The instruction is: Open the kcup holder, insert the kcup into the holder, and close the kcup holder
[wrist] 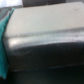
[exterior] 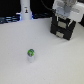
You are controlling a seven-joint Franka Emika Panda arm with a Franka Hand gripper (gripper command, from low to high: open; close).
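Hovering gripper (exterior: 64, 19) over kcup holder (exterior: 63, 27), jaws unclear; kcup (exterior: 31, 54) apparently upright, well apart.

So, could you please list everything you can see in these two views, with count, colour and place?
Small translucent whitish kcup with a green round top: one, whitish and green, upright on the white table, near the front and centre of the exterior view, apart from everything else.
Black boxy kcup holder: one, black, at the back on the exterior view's right, partly hidden by the arm; the drawers look shut.
White robot arm base with a dark mark: one, white, at the back on the exterior view's left.
White table: one, white, bearing all of these.
Wrist view: blurred close-up of a pale and dark surface with a teal patch at one edge; unidentifiable.
Gripper: one, white, over the holder; fingers not discernible.
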